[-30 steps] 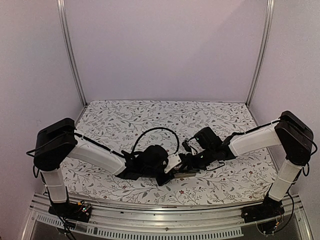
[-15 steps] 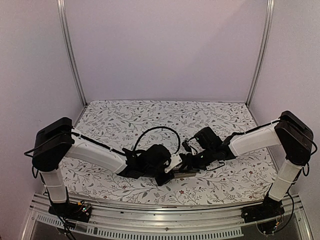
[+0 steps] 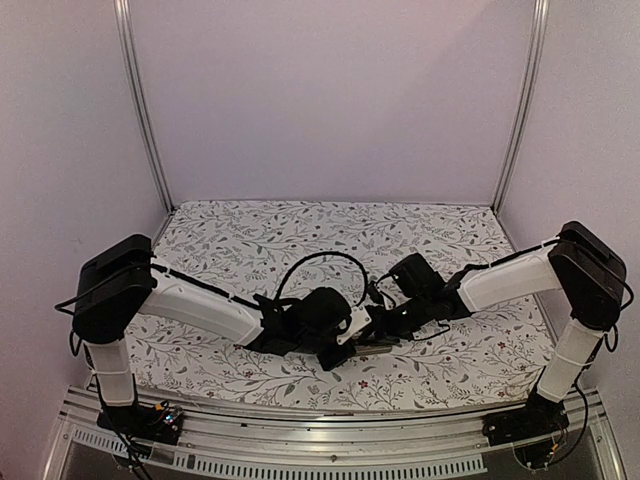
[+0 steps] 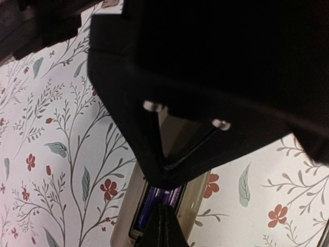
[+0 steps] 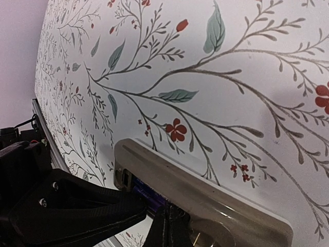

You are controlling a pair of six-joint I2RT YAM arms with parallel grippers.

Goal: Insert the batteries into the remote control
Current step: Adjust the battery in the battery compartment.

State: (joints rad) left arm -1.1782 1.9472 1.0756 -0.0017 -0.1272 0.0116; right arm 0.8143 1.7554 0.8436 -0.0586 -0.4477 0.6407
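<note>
Left gripper [image 4: 163, 230], its jaws pressed fully together with nothing held between them, has been carried a little to the right over the last second, so that from above the two wrists are now seen closer together. Its tip is set right at the open battery bay of the remote control [image 4: 193, 206], which lies tan back up on the floral cloth [image 5: 216, 67], near the front middle of the table. Inside the bay the batteries [image 4: 156, 203] are seen as a dark purple shape; whether both are fully seated cannot be told. To the right, the right gripper [image 5: 167, 230] has hardly been moved: it too is closed and empty, its tip at the same bay. It is judged that loading is nearly done and that a final pressing home is being attempted.
</note>
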